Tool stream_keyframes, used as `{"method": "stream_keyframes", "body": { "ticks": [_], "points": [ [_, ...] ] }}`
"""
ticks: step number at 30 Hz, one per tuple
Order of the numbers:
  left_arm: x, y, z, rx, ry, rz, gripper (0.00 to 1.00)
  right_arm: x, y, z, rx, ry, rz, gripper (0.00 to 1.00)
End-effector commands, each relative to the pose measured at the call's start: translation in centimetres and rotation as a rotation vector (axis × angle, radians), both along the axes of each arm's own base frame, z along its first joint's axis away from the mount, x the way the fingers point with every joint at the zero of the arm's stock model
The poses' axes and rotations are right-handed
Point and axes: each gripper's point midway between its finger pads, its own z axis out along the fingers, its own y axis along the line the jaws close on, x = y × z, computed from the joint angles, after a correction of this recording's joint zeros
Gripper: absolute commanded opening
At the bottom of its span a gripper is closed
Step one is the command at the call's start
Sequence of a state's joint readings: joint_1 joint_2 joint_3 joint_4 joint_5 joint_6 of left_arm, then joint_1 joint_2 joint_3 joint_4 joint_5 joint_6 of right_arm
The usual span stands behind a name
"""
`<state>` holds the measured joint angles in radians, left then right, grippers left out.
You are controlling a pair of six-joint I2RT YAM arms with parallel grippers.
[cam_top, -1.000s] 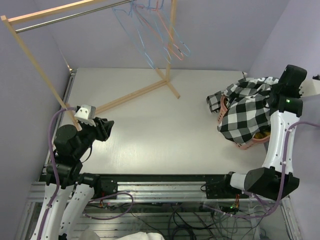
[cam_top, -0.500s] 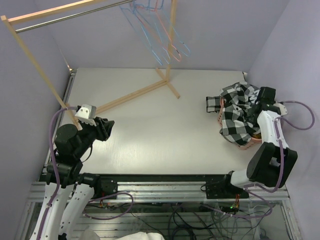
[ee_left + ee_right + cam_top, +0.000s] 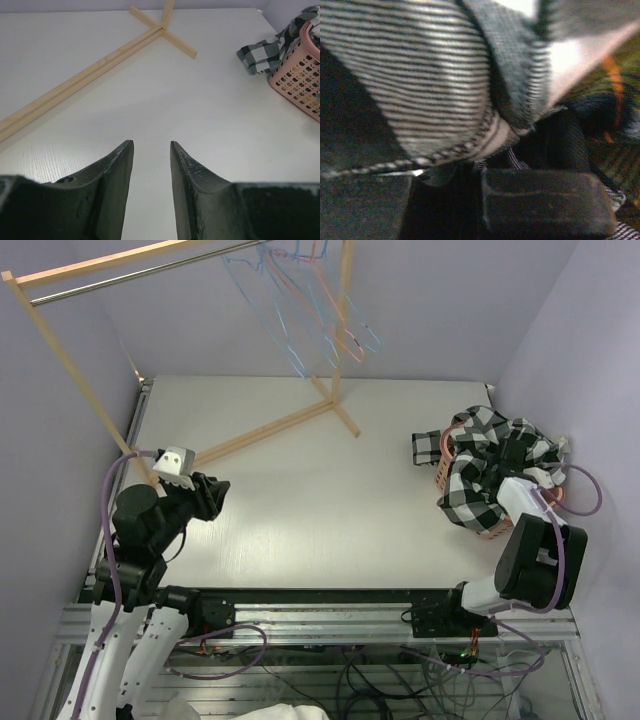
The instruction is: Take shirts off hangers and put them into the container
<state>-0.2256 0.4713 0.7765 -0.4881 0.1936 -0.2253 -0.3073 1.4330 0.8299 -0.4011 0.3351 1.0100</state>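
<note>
The left gripper [image 3: 151, 145] hovered well above the near-left part of the table [image 3: 320, 500]. Its 2 fingers [image 3: 112, 175] stood apart with a plain gap between them, and only white table surface showed through the gap. Ahead of it, a broad stretch of white table surface ran to the right as far as the container [image 3: 492, 531].

The wooden rack [image 3: 270, 430] laid its base beams diagonally across the far-left part of the table, crossing near the far edge. The hangers [image 3: 310, 320], light blue and pink wire, hung from the rack's rail above the far edge, well apart from both arms.

The container stood near the right edge of the table, close to the right wall. The shirt [image 3: 475, 480] lay heaped in and over it, covering most of the rim. 1 fold hung over the left rim and rested on the table just beside the container. Only the near wall and parts of the left and right walls of the container showed pink.

The right arm bent down into the heap, its wrist sunk among the folds. In the right wrist view, checked fabric filled the frame. The right gripper [image 3: 475, 195] was pressed together, and a seam of the shirt ran across just beyond its dark fingers.
</note>
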Motion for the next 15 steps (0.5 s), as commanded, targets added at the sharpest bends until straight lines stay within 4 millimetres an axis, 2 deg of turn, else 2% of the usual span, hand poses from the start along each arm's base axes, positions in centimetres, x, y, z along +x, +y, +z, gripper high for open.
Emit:
{"method": "stream_keyframes", "body": {
  "ticks": [1,5,8,11,15],
  "points": [
    [0.3,0.0,-0.3,-0.003,0.012,0.013,0.46,-3.5,1.6,-5.2,0.014,0.234,0.062,0.0],
    [0.4,0.0,-0.5,-0.002,0.02,0.014,0.46,-3.4,2.0,-6.4,0.001,0.27,0.103,0.0],
    [0.5,-0.1,-0.6,-0.002,0.025,0.008,0.46,-3.1,2.4,-6.4,-0.022,0.264,0.146,0.0],
    [0.4,-0.5,-0.6,-0.007,0.023,-0.017,0.5,-2.2,4.0,-6.2,-0.036,0.231,0.245,0.0],
    [0.3,-1.9,-0.7,-0.026,0.033,-0.093,0.55,-0.8,7.2,-6.0,-0.027,0.17,0.415,0.0]
  ]
}}
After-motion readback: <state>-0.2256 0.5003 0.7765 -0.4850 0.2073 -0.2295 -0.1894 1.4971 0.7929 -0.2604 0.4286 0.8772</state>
